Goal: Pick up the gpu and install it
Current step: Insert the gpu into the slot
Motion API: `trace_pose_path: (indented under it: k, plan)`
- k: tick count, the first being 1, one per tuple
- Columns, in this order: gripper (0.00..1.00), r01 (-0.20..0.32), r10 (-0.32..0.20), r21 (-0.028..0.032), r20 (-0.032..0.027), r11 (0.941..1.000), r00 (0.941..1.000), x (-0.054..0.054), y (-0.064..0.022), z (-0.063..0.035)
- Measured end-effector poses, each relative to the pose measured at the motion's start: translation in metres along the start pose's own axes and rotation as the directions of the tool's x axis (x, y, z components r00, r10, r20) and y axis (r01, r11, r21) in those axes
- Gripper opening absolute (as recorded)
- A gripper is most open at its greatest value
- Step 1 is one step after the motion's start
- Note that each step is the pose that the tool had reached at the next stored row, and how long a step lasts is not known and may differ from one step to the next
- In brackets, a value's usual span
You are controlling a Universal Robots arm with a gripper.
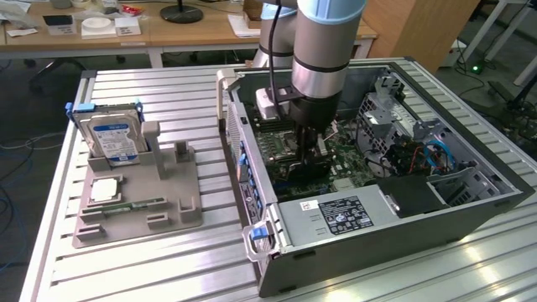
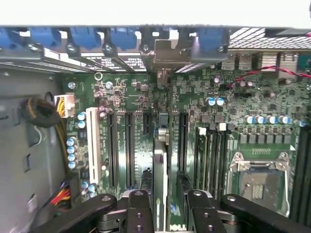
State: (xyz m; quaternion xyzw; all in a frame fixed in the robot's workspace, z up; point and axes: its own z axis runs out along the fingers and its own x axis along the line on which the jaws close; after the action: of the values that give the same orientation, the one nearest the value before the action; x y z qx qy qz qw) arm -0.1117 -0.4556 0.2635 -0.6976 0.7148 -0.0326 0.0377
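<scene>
Green board of gpu (image 2: 159,170) seen edge-on, upright between pincer (image 2: 165,201) fingers (image 2: 138,208), which are open on either side of it. Runs straight away from the pincer toward the case's rear wall, silvery end bracket (image 2: 171,51) up against the slot openings w/ blue clips (image 2: 121,36). Card's lower edge down at mobo (image 2: 233,97) level, in line w/ one of the long black slots (image 2: 182,141); can't tell if fully seated. White slot (image 2: 93,138) and two more black slots on one side of card, RAM slots (image 2: 209,150) and CPU socket (image 2: 260,177) on the other. Yellow/red/black wire bundle (image 2: 60,194) near case wall.

Exterior view: arm (image 1: 323,56) reaching straight down into open pc case (image 1: 470,207), pincer (image 1: 306,165) low over the mobo (image 1: 353,160), roughly mid-board; gpu itself hard to make out there, hidden behind pincer. Psu (image 1: 336,217) w/ label at near end of case. Drive cage and blue cables (image 1: 441,154) toward exterior view's right.

Case lying on slatted metal counter (image 1: 151,264). Grey fixture tray (image 1: 138,201) on exterior view's left, well apart from case: hard drive (image 1: 113,139) standing upright in it, cpu chip (image 1: 105,189) flat beside, RAM stick (image 1: 126,206) lying in its groove. Card stand (image 1: 180,151) on the tray vacant.
</scene>
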Motion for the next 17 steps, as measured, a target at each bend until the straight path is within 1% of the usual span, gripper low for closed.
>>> trace_pose_path:
  k: [2, 5, 10, 12, 13, 15, 17]
  plan:
    - [0.34, 0.0, 0.0, 0.0035, 0.0001, 1.0, 1.0, 0.0, -0.0006, -0.0054]
    - [0.34, 0.0, 0.0, 0.0069, 0.0, 1.0, 1.0, 0.0, -0.0015, -0.0145]
    - [0.33, 0.0, 0.0, 0.0077, 0.0003, 1.0, 1.0, 0.0, -0.0016, -0.0154]
    - [0.2, 0.0, 0.0, 0.0077, 0.0002, 1.0, 1.0, 0.0, -0.0016, -0.0155]
    - [0.2, 0.0, 0.0, 0.0076, 0.0002, 1.0, 1.0, 0.0, -0.0016, -0.0155]
    - [0.11, 0.0, 0.0, 0.0076, 0.0002, 1.0, 1.0, 0.0, -0.0016, -0.0155]
    - [0.11, 0.0, 0.0, 0.0077, 0.0002, 1.0, 1.0, 0.0, -0.0016, -0.0155]
